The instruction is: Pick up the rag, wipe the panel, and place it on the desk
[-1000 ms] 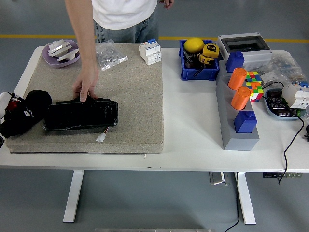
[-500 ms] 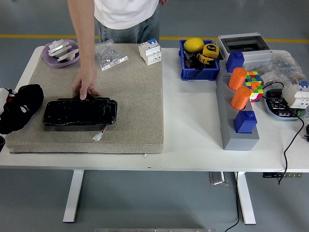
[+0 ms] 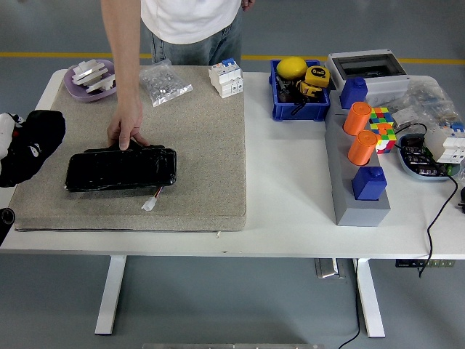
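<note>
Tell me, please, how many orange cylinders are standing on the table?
2: one orange cylinder stands beside the colour cube; the other stands just nearer, on the grey block. None seems hidden.

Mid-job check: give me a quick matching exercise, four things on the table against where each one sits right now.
Things:
1. black panel
2. purple dish
3. blue bin
4. person's hand

Places:
A. far left corner of the beige mat
B. off the mat, on the white table beside the grey box
C. near left part of the mat
D. resting on the panel's far edge

Pairs: 1-C, 2-A, 3-B, 4-D
</note>
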Motion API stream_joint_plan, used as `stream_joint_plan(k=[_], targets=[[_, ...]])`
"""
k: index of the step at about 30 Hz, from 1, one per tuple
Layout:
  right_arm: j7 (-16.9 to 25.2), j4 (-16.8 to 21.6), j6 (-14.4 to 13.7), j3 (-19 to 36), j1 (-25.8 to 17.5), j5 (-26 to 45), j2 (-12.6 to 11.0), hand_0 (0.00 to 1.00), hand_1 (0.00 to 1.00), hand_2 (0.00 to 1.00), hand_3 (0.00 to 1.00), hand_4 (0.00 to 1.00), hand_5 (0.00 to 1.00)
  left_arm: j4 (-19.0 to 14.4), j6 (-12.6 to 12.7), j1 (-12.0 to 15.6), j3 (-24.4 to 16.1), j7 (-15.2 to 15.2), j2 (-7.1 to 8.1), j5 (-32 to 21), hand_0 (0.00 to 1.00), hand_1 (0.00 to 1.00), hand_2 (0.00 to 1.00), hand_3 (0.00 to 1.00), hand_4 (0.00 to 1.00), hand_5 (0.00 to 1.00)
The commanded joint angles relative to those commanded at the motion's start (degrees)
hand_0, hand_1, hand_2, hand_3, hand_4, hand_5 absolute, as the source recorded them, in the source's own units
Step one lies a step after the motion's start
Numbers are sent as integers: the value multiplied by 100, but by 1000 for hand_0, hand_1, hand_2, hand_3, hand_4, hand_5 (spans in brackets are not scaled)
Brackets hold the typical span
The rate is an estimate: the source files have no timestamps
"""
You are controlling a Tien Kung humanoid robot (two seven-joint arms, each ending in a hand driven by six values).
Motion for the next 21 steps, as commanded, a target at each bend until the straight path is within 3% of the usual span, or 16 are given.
stream_joint_plan(k=[8,21], targets=[[-4,-8,7,-8,-36,20,-15,874,779,772,780,998,998,-667,118,443,104,250,-149,56,270,159,539,531,447,2],[0,-10,3,50,-46,-40,-39,873,778,772,780,998,998,-1008,260,642,398,372,-235,-85,253,156,536,529,447,2]])
